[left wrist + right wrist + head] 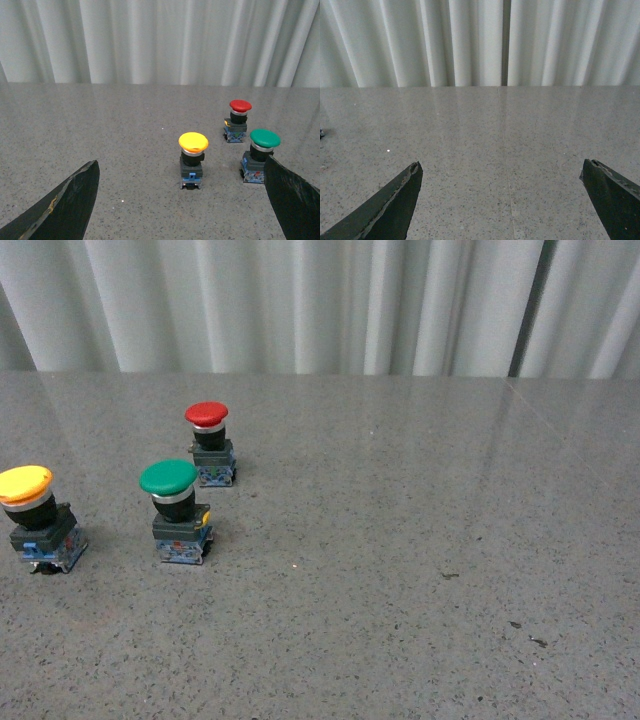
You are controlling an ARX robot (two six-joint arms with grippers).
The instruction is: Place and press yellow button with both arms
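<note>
Where the yellow button [35, 515] stands: at the far left of the desk [400, 540] in the front view, upright on its dark base, cap up.
Neighbours: the green button [178, 512] is near it to the right, at about the same depth; the red button [210, 445] is just behind the green one, farther from the camera. None of the three touch.
Left gripper [180, 163]: its fingers [70, 205] are spread wide and hold nothing.
Yellow button against the left fingers: in the left wrist view it sits in the gap between the two black tips, out ahead of them on the desk, apart from both.
Green button against the left fingers: its base is partly hidden behind one fingertip; whether they touch cannot be told.
Red button in the left wrist view: beyond the green one, clear of the fingers.
Right gripper [501, 164]: its fingers [612, 200] are also spread wide and hold nothing, with only speckled grey desk between them.
Yellow button against the right fingers: it does not show in the right wrist view.
Backdrop: a pleated white curtain [300, 300] hangs behind the desk's far edge.
</note>
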